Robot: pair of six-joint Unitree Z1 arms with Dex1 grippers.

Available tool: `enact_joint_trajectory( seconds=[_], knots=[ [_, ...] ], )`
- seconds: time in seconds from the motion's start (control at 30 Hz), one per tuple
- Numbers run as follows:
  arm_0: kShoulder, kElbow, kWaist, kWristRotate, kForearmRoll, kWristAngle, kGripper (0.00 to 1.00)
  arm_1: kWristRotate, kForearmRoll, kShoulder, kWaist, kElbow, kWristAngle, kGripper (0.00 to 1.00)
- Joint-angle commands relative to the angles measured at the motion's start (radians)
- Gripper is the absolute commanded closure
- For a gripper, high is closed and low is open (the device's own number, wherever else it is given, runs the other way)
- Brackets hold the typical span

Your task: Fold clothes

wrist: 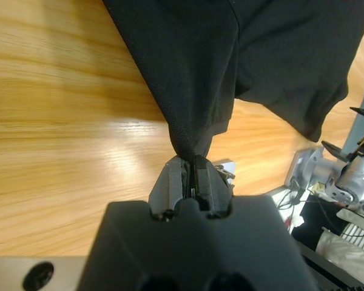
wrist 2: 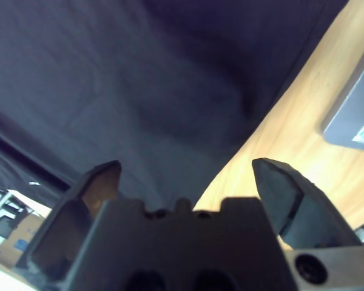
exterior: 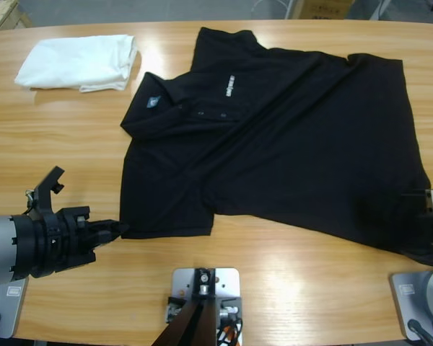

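Two grippers meet the black polo shirt point(exterior: 289, 144), spread mid-table: left gripper point(exterior: 123, 229) at 8 o'clock pinches its sleeve corner; right gripper point(exterior: 427, 227), at 4 o'clock, gapes over the hem

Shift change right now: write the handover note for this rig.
Left gripper: shut on the shirt's corner at the near left edge, low over the table.
Right gripper: open, jaws wide apart over the shirt's edge at the near right side; not gripping yet.
Shirt: lies mostly spread out, front up, collar toward the left, both sleeves sticking out from the body.
White garment: folded, at the far left, apart from the shirt.
Done: left grip taken.
Left: close the right gripper on its edge, then make the folds.
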Motion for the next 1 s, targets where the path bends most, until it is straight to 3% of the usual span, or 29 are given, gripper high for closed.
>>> enact_joint_trajectory(
  seconds=[0.03, 0.33, 0.47, 0.57, 0.63, 0.73, 0.9, 1.0],
  knots=[
    [0.001, 0.011, 0.029, 0.038, 0.022, -0.025, 1.000, 0.096, -0.167, 0.106, 0.053, 0.113, -0.012, 0.197],
    [-0.019, 0.028, 0.041, 0.045, 0.030, -0.033, 1.000, 0.156, -0.286, 0.280, 0.134, 0.145, -0.021, 0.237],
    [-0.029, 0.037, 0.055, 0.054, 0.031, -0.038, 1.000, 0.164, -0.281, 0.262, 0.153, 0.145, -0.044, 0.274],
    [-0.030, 0.040, 0.060, 0.055, 0.030, -0.039, 1.000, 0.134, -0.259, 0.179, 0.165, 0.144, -0.121, 0.496],
    [-0.027, 0.040, 0.060, 0.055, 0.030, -0.039, 1.000, 0.100, -0.225, 0.136, 0.175, 0.141, -0.170, 0.740],
    [-0.027, 0.040, 0.060, 0.055, 0.029, -0.039, 1.000, 0.096, -0.211, 0.133, 0.204, 0.142, -0.200, 0.903],
    [-0.034, 0.040, 0.060, 0.055, 0.030, -0.037, 1.000, 0.073, -0.234, 0.164, 0.210, 0.141, -0.188, 1.000],
    [-0.036, 0.040, 0.060, 0.055, 0.030, -0.036, 1.000, 0.059, -0.246, 0.191, 0.213, 0.141, -0.168, 1.000]
  ],
)
